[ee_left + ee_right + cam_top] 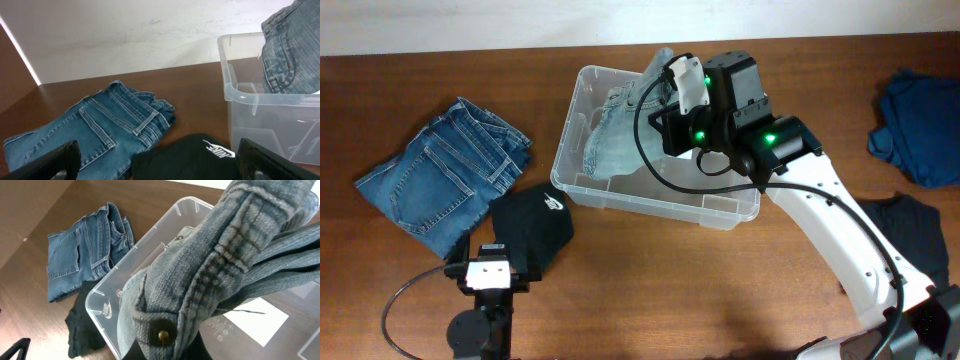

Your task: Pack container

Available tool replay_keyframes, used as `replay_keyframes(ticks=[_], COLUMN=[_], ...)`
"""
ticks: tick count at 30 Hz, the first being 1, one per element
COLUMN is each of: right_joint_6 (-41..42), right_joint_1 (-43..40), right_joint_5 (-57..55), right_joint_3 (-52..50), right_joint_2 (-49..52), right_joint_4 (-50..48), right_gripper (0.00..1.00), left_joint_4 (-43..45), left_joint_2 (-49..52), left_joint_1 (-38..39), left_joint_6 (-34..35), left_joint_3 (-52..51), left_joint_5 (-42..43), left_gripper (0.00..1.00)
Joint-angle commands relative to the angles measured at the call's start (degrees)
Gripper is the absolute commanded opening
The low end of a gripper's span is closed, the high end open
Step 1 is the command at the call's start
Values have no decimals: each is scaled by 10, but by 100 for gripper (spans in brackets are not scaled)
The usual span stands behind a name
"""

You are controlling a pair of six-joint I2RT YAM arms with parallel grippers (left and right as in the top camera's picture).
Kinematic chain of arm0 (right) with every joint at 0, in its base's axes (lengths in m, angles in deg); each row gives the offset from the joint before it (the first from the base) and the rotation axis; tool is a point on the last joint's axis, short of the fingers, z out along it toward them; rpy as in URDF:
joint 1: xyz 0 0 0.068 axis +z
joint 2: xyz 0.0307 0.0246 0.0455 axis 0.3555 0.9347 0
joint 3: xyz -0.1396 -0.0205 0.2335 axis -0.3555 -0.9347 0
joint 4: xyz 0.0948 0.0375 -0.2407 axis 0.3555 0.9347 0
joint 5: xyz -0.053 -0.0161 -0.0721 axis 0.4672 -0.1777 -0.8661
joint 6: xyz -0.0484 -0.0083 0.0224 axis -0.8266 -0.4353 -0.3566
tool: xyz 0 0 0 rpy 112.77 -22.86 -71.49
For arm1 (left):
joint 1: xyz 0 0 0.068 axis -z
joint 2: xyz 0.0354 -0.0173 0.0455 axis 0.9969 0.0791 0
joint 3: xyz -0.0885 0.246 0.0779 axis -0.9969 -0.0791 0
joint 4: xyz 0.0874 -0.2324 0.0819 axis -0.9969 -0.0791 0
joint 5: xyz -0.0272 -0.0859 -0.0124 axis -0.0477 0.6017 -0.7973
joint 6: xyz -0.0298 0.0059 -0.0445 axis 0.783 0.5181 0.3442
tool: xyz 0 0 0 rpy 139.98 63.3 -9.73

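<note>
Container (670,206) sits mid-desk, closer to the far edge, clear plastic, its long side a touch askew to that edge. Inside it, pale jeans (608,135) are heaped in the left half, with one end drawn up over the far rim. There's the right gripper (658,82), hanging above the inside of the container, clamped on the raised denim.

From the right wrist the pale jeans (215,270) fill the middle and upper right of the view. A brass button dangles low and the folds drape down into the bin. Beneath them a white label (255,321) shows on the base. The fingers themselves are buried in cloth here.

Over at the near edge, towards the left corner, the left gripper (490,256) sits low over the desk (720,300), jaws spread wide. Its wrist view shows a finger at each bottom corner and a folded black garment lying just ahead.

From overhead, the black garment (535,225) lies just beside the container's near-left corner. Folded blue jeans (445,175) lie towards the left edge, their side meeting the black garment.

At the right edge there's a bunched navy cloth (920,125). Nearer the near-right corner a dark garment (910,235) lies flat, partly under the right arm.
</note>
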Motion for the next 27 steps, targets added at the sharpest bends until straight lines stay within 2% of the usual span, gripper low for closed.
replay_keyframes(ticks=[1, 27], right_joint_6=[-18, -17], right_joint_1=[3, 3], right_joint_5=[20, 16], right_joint_3=[16, 16], right_joint_2=[-31, -25], right_joint_4=[-13, -44], right_gripper=[4, 4], left_joint_4=[0, 0], left_joint_2=[-4, -4], left_joint_1=[-2, -2], left_joint_6=[-9, -9], left_joint_3=[-4, -4], left_joint_5=[6, 6], left_gripper=[100, 100])
